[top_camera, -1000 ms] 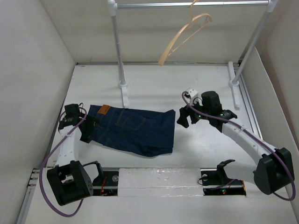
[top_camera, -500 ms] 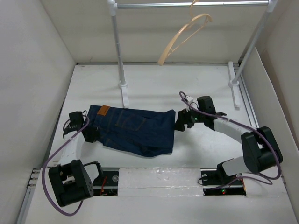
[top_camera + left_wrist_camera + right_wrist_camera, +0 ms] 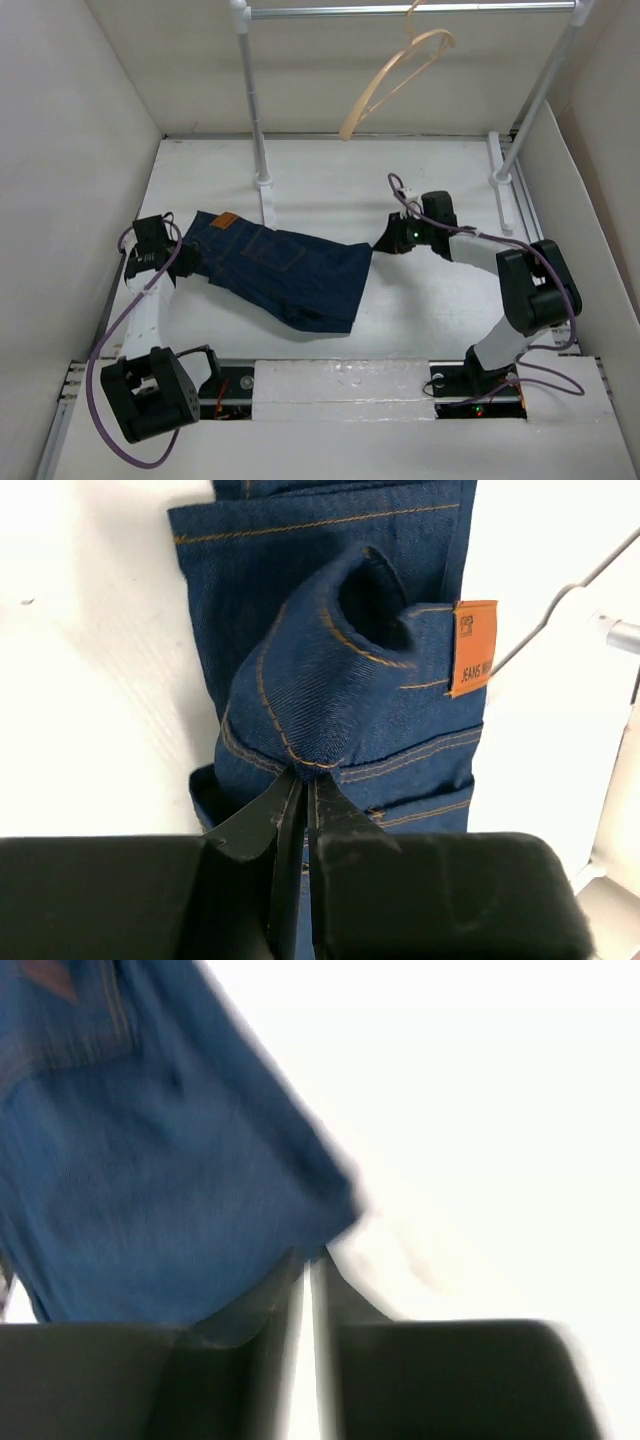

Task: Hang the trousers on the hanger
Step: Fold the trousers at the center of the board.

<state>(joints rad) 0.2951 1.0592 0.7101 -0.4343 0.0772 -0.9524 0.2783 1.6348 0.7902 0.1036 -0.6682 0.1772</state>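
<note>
A second ago the right gripper stood with spread jaws just clear of the trousers. Now it is at their hem corner, and its arm has folded back, with the elbow near the base. The cloth has shifted too: the waist end has slid toward the far left, and the legs lie stretched in a slant across the tabletop between the two grippers. The hem corner is drawn to a point at the right jaws. The hanger hangs on the rail as before, well apart from the trousers.

The left gripper has its jaws pressed together on a raised fold of the waistband, just beside the tan patch. In the top view that grip is largely hidden behind the wrist.

The right wrist view is badly blurred. There the right jaws stand very narrow, with only a slit between them. The blue cloth edge reaches their tips, so they seem to be pinching the hem corner, though the contact itself cannot be made out. The far trouser leg is hidden under the near one.
</note>
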